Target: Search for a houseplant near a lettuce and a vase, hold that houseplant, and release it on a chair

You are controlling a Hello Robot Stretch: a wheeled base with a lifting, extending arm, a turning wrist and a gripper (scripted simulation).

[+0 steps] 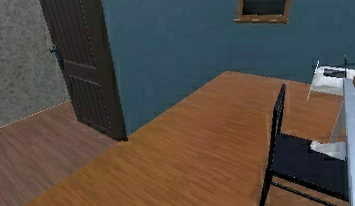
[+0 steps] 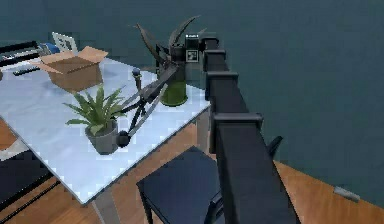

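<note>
Dark arm bar point(image 2: 240, 150) rises beside a black chair point(image 2: 180, 187). On the white bench point(image 2: 150, 125) the gripper point(image 2: 128, 130) reaches next to a spiky houseplant point(image 2: 97, 108); whether it holds anything, I cannot tell.

Floor point(image 1: 187, 141) glossy wood planks; box point(image 2: 75, 70) matt cardboard; table point(image 2: 60, 152) smooth pale top; chair point(image 1: 306, 161) matt black.

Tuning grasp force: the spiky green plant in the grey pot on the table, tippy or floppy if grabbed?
The houseplant likely tips if pushed high: its leaves spread wider than the small grey pot. The leaves look thin and would probably flex, so grip the pot.
</note>
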